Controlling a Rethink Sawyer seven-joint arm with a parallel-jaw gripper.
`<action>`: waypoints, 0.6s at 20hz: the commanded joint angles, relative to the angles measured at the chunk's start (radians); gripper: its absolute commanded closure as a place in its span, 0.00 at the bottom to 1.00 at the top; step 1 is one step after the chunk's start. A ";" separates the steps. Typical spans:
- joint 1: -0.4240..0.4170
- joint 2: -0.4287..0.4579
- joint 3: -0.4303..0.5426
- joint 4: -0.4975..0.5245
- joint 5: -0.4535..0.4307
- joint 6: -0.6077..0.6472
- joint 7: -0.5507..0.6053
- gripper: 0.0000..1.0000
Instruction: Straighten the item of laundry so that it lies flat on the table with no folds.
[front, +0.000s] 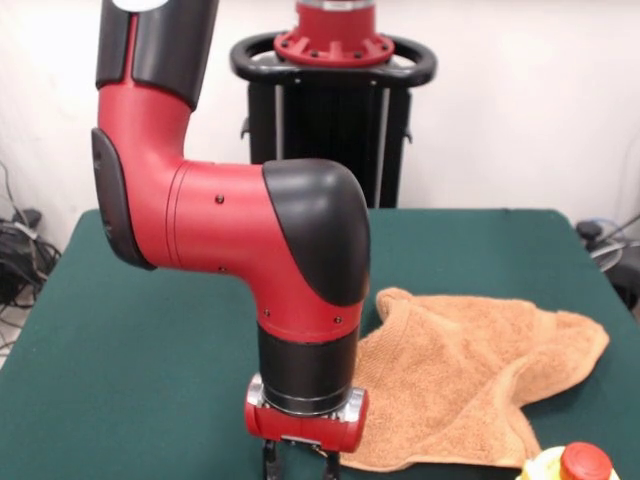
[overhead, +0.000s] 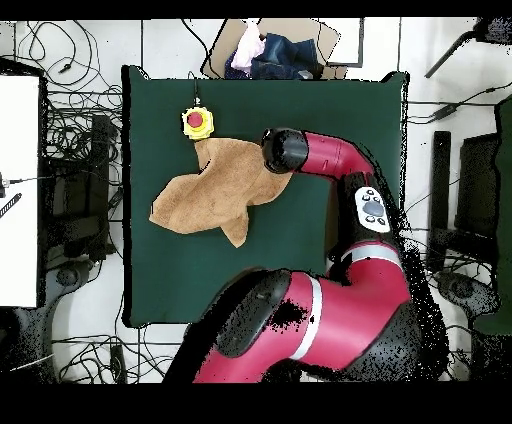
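Front view: the red and black arm (front: 250, 240) descended from the upper left and bent at the elbow, so that its wrist pointed straight down near the table's near edge. The gripper (front: 298, 463) showed two dark fingers (front: 270, 460) parted by a wide gap at the bottom edge; their tips were cut off by the frame, so whether they held anything could not be told. The towel (front: 470, 375) lay at about 3 o'clock from the gripper, on the green table (front: 130, 370), its left edge just beside the wrist; whether cloth and fingers touched could not be seen. The towel was crumpled, with one corner raised toward 11 o'clock and a rounded lobe reaching toward 3 o'clock. A yellow box with a red button (front: 582, 464) stood at the towel's lower right, at roughly 5 o'clock from its centre.

Overhead view: the towel (overhead: 215, 190) lay left of the table's middle. The black wrist end (overhead: 285, 150) covered the gripper, over the towel's corner at about 2 o'clock from the cloth's centre. The button box (overhead: 197, 122) sat at 11 o'clock, touching the towel's top edge
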 joint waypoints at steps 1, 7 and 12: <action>0.023 0.112 0.078 -0.096 -0.048 0.020 -0.060 0.00; 0.034 0.086 0.075 -0.069 -0.046 0.030 -0.027 0.00; 0.051 0.075 0.065 -0.032 -0.042 -0.005 0.022 0.00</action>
